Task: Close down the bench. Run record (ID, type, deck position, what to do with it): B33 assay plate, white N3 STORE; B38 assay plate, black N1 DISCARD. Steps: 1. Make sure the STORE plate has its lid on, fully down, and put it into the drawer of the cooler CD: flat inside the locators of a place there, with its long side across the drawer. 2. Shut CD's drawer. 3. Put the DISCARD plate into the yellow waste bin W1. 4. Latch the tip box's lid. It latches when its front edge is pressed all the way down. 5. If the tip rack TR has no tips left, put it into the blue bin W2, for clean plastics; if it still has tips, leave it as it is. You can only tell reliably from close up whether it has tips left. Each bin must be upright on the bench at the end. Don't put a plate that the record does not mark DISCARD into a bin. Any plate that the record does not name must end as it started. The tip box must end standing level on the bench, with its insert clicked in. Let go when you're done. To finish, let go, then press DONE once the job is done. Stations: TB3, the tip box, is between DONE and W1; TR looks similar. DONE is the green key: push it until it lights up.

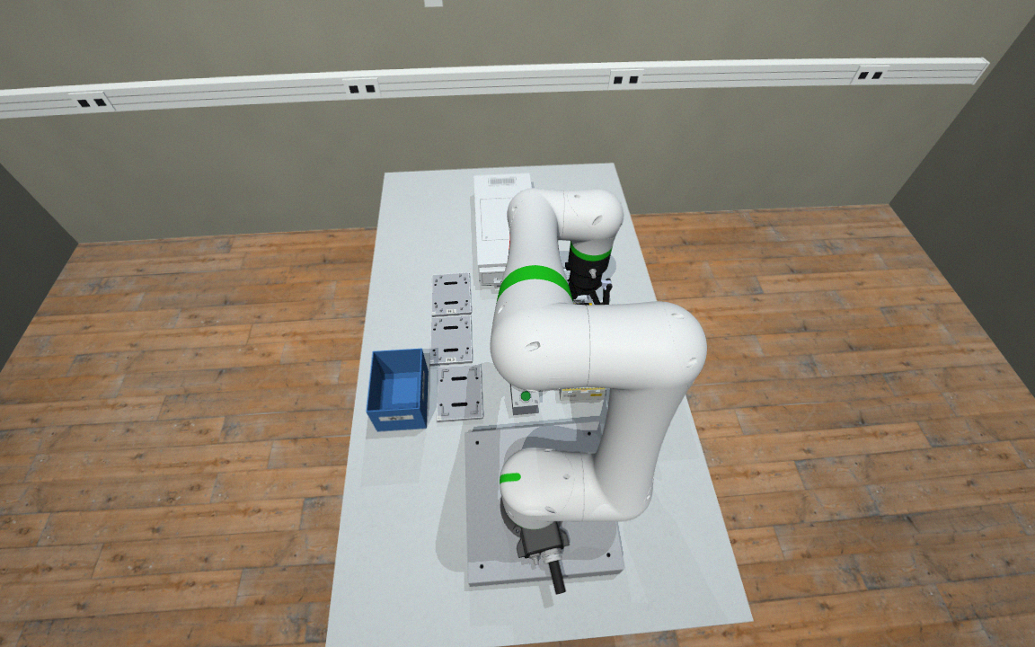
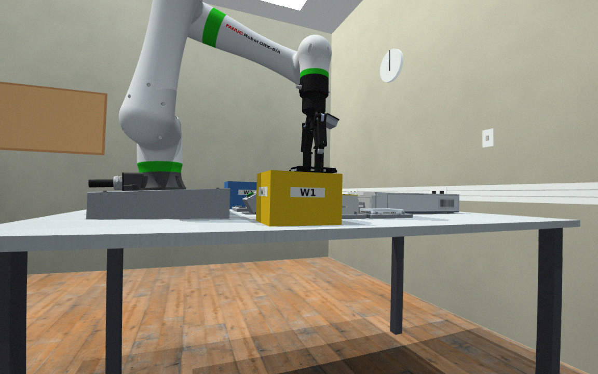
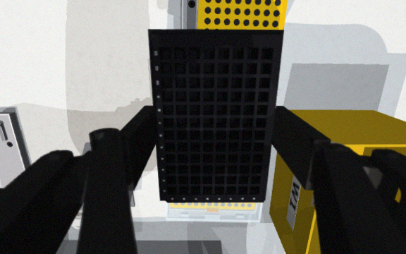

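White bench (image 1: 409, 241), jaws clamped on black plate (image 3: 215, 116), beside yellow bin W1 (image 2: 299, 197) rim

White bench (image 2: 454, 223) with yellow bin W1 (image 2: 299, 197), blue bin (image 1: 398, 389), grey cooler (image 2: 415, 202), arm's base plate (image 1: 482, 567).

White rounded arm (image 1: 597, 346) — green joint bands — black hand (image 2: 314, 158).

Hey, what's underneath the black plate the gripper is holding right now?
Under the black plate, shut in the gripper, the wrist view shows pale bench, a yellow holed rack past its far edge, and the W1 bin alongside. Whatever lies directly beneath is covered.
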